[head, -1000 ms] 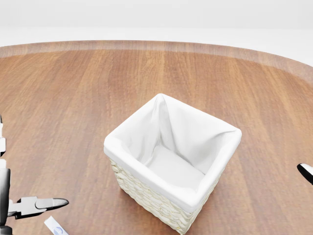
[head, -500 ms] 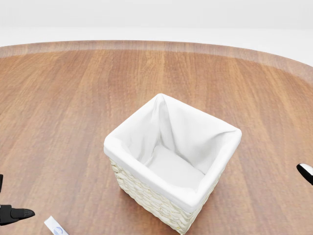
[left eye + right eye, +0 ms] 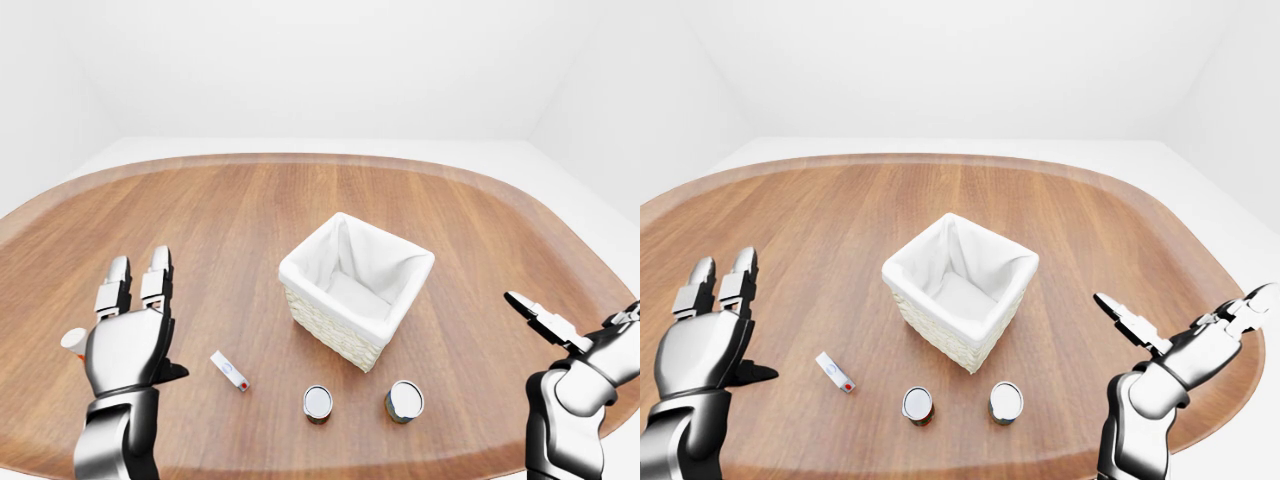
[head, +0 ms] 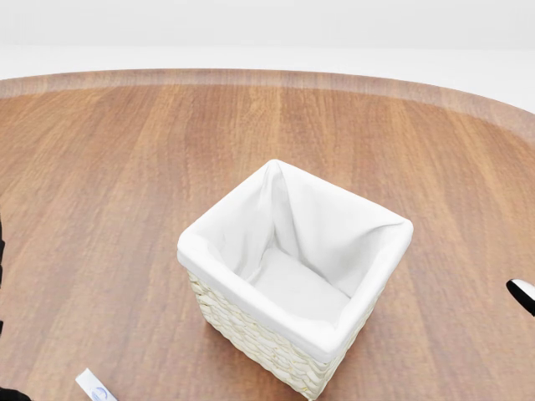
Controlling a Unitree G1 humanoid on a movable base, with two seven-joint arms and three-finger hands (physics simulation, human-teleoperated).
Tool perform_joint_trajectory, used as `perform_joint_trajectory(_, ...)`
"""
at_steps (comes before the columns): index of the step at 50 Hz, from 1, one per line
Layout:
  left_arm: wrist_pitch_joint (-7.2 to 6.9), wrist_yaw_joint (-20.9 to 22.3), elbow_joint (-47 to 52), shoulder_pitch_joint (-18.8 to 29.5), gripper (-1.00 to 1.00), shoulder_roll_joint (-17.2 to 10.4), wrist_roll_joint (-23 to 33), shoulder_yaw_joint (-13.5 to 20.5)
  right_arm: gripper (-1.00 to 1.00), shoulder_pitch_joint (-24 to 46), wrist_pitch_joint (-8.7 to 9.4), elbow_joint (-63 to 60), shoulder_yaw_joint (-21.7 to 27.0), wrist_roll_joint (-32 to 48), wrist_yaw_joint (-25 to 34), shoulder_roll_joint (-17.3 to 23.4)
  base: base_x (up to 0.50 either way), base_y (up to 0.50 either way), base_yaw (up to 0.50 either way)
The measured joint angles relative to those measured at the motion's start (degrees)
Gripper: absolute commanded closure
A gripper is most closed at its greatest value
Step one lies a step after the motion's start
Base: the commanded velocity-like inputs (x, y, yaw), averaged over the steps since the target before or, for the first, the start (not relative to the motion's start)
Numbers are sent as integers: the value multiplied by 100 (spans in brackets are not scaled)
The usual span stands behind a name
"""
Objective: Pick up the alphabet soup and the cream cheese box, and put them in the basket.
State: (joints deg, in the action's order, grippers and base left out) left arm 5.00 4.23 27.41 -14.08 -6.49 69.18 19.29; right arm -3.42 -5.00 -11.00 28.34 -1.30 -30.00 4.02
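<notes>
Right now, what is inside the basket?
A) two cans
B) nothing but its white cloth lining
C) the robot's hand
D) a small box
B: the basket shows only its white lining in the head view, while both cans and the small box sit on the table below it in the left-eye view.

You look down on the white-lined wicker basket (image 4: pixel 294 276) standing on the wooden table (image 4: pixel 109 192); a small white box (image 4: pixel 95 388) pokes in at bottom left; your right hand's fingertip (image 4: pixel 523 294) shows at right edge.
</notes>
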Motion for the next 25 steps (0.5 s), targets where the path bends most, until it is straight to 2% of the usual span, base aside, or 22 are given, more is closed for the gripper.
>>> perform_joint_trajectory(12,0,2,112,-301,-100,125,326,17,-100,2,0,-4,11,15,0,0,0,0,0)
perform_joint_trajectory(25,0,-287,-1,-509,-100,185,760,-105,-100,13,0,-4,14,59,0,3,0,0,0)
